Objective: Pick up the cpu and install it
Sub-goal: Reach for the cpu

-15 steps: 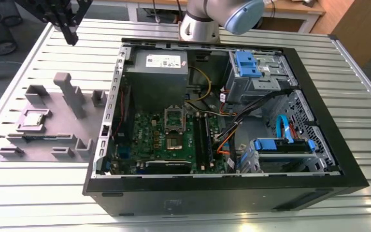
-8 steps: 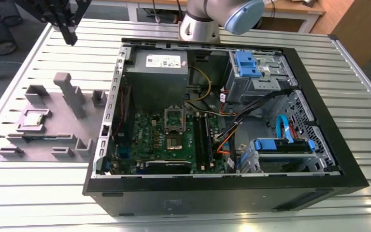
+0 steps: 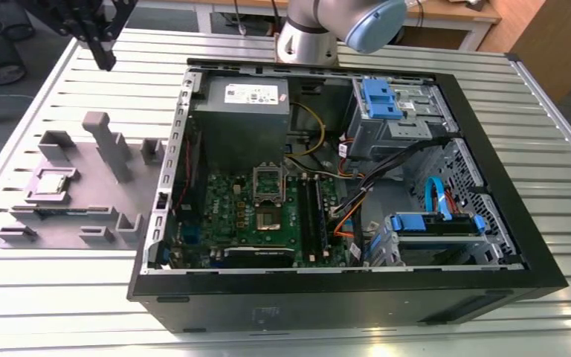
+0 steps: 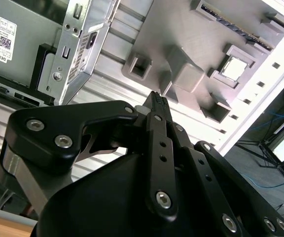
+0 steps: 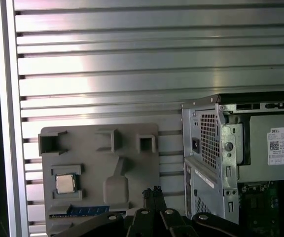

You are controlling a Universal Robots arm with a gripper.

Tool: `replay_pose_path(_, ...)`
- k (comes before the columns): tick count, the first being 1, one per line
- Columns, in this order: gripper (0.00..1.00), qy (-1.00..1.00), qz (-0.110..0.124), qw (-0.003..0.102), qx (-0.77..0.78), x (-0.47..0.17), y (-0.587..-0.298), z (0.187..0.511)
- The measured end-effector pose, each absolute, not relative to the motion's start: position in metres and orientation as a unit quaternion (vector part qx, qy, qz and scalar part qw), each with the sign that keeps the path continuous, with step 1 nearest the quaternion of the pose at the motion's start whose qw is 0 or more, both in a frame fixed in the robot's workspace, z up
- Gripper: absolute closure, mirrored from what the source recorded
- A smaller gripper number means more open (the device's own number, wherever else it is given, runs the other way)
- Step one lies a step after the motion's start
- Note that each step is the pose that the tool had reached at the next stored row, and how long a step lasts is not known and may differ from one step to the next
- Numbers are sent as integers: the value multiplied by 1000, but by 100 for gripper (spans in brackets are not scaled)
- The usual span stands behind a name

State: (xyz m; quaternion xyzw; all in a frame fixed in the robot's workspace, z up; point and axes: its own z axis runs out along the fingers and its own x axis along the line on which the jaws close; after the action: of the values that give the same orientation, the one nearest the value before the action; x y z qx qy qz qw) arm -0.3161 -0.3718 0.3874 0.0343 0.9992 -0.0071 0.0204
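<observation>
Hanging over the slatted metal table (image 3: 47, 97), off the exterior view's left of the open computer case (image 3: 345, 297), the arm (image 3: 335, 22) reaches from its base behind the case across to the table's far corner. It carries the gripper (image 3: 105, 59) high, fingers pointing down. The case lies on its side, with the grey power-supply box (image 3: 241, 111) and the green motherboard (image 3: 256, 216) exposed; the dark socket frame (image 3: 268, 182) stands open at the board's middle. A lilac-grey holder (image 3: 77, 216) sits on the table just beside the case wall, on the exterior view's left. In both wrist views the gripper (image 4: 157, 98) (image 5: 152, 191) shows its black fingers drawn together at the tips, with nothing clamped between them. The cpu (image 3: 53, 182) lies flat, metal top up, in a square recess of the holder, untouched. It is well apart from the jaws, which hang above the table beyond the holder's far edge. In the second wrist view a raised holder block (image 4: 186, 74) comes between the fingertips and the cpu (image 4: 234, 67). In the first wrist view the cpu (image 5: 65, 183) sits off to one side of the fingertips, on the side away from the case.
</observation>
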Motion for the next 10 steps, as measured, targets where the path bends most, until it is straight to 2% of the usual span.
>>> replay_pose_path(10,89,999,-7,21,34,-323,-373,386)
